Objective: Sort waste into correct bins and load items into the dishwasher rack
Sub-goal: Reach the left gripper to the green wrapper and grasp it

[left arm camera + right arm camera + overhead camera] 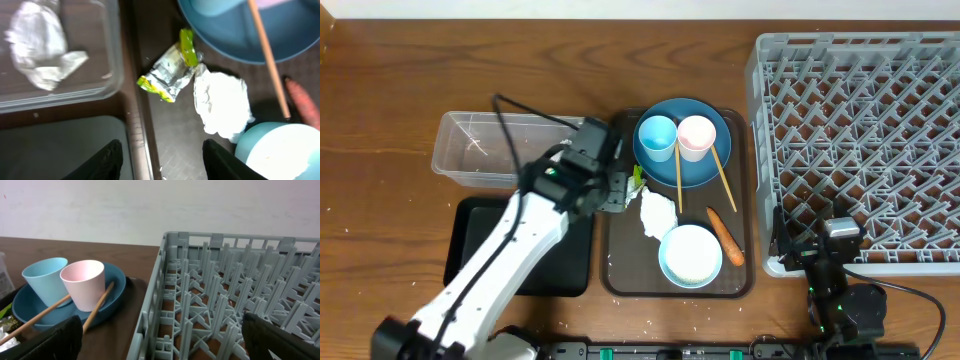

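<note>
**Both grippers seen open, arms kept well apart**

The left arm is stretched diagonally from the lower left of the overhead view toward the centre. The left gripper is pointed downward, its dark fingers spread about halfway. The right arm is folded low at the lower right, and the right gripper is aimed roughly level, parted wide

On the surface the serving tray sits in the middle, with the rack to its right and, to its left, the tub behind the shallow tray. At the serving tray's rear the plate carries the left cup, the right cup and the chopsticks (both overhanging its front edge). In front of the plate lie the wrapper, the crumpled paper, the carrot further right, and the bowl nearest.
</note>
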You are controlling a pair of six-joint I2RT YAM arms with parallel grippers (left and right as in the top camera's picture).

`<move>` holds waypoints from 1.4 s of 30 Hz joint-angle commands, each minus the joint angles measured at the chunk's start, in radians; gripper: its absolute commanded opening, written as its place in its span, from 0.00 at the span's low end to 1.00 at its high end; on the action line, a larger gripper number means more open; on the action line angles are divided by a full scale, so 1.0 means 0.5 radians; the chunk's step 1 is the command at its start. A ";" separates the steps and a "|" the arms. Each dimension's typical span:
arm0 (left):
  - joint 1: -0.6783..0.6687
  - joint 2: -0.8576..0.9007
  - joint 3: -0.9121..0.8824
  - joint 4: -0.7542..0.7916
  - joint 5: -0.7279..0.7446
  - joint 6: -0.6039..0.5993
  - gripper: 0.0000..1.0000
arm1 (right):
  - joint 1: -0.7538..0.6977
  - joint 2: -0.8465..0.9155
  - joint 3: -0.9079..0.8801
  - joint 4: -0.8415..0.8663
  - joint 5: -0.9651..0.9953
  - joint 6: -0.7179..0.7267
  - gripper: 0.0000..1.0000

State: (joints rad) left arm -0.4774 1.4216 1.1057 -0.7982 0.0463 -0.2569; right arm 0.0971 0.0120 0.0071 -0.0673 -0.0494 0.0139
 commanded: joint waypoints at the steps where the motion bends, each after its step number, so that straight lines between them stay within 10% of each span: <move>1: -0.045 0.117 0.007 0.047 -0.033 0.089 0.54 | -0.012 -0.011 -0.003 -0.008 0.001 -0.016 0.99; 28: -0.069 0.844 0.006 0.569 -0.060 0.389 0.52 | -0.012 -0.011 -0.003 -0.008 0.001 -0.016 0.99; 42: -0.069 0.947 0.006 0.591 0.049 0.394 0.35 | -0.012 -0.011 -0.003 -0.008 0.001 -0.016 0.99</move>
State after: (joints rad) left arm -0.5117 1.8694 1.1069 -0.4961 0.0517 -0.0711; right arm 0.0971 0.0120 0.0071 -0.0673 -0.0498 0.0139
